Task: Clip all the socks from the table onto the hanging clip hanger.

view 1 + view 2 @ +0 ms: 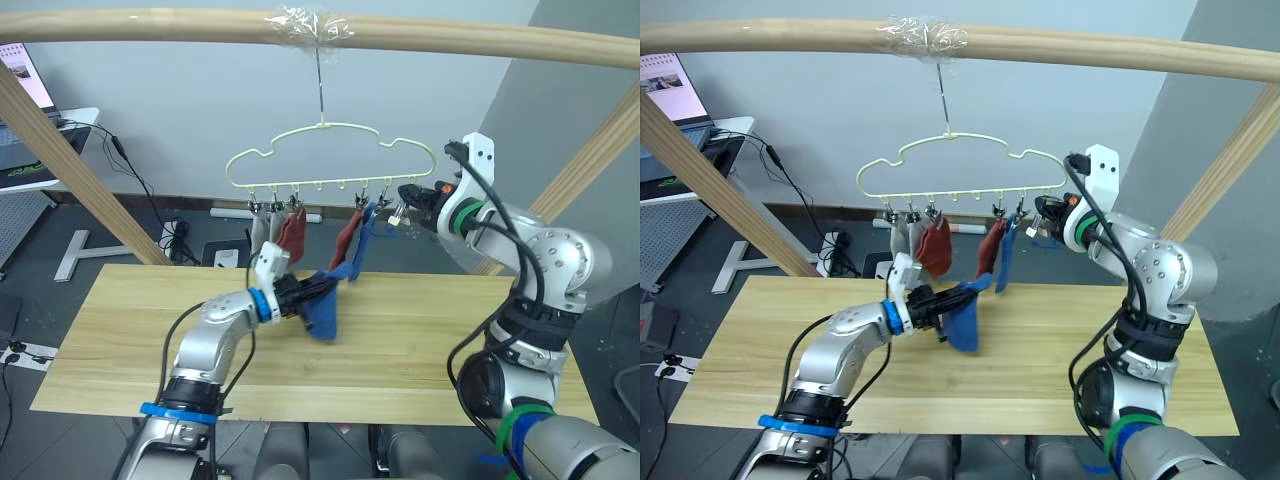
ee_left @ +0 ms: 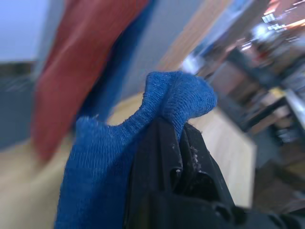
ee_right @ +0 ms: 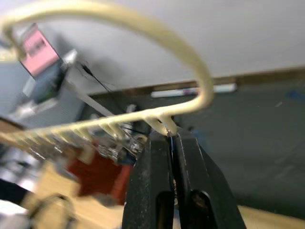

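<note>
Clamped on the blue sock [image 1: 322,312], my left gripper [image 1: 292,297] should lift it to the free clip [image 1: 397,213] my right gripper [image 1: 412,196] pinches.

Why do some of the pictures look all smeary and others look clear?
Left wrist view: the blue sock pinched in the left pincer is sharp, while the rust-red sock and table behind are blurred. Right wrist view: the right pincer is clear at the clip hanger, the background soft. Left eye view: everything but the moving left gripper and its blue sock is sharp, evenly lit.
</note>
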Robot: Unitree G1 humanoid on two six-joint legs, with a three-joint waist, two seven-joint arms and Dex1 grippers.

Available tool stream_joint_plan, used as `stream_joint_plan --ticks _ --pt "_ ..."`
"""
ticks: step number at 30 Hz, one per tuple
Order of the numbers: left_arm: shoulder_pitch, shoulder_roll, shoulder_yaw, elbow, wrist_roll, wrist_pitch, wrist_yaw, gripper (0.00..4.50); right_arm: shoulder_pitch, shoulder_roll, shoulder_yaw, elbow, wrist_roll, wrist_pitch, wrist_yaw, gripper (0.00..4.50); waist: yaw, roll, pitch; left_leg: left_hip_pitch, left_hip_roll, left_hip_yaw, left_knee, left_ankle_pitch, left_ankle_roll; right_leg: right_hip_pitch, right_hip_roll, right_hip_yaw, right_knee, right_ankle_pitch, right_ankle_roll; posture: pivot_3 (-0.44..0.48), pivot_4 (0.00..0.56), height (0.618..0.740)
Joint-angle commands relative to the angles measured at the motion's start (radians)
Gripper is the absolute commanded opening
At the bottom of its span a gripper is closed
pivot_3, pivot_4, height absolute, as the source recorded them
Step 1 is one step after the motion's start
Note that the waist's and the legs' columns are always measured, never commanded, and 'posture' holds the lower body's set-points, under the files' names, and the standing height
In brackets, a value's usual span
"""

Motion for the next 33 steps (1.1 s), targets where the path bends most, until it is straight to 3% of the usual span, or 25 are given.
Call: stream_joint_plan --ticks 1,7,33 --pt "-0.037 -0.039 -0.014 -0.041 -0.01 -0.029 0.028 0.02 -0.039 0.056 -0.116 -0.029 0.012 0.034 -0.105 0.0 -0.002 0.0 0.0 0.0 0.0 0.0 -0.001 0.0 0.0 0.0 0.0 0.0 -0.001 0.0 0.0 0.141 0.201 0.74" --pt "-0.104 -0.107 -0.007 0.006 0.005 -0.081 0.093 0.02 -0.049 0.109 -0.163 -0.049 0.07 0.034 -0.211 0.0 -0.002 0.0 0.0 -0.005 -0.001 -0.001 -0.001 0.0 0.0 0.0 -0.002 -0.001 -0.007 0.001 0.002 0.13 0.193 0.74" --pt "-0.208 -0.2 -0.01 0.097 0.022 -0.19 0.181 0.02 -0.043 0.161 -0.222 -0.01 0.433 0.034 -0.545 0.0 -0.016 0.0 0.0 -0.007 -0.002 -0.003 0.0 0.0 0.0 0.0 -0.002 -0.003 -0.007 0.002 0.003 0.132 0.197 0.74"
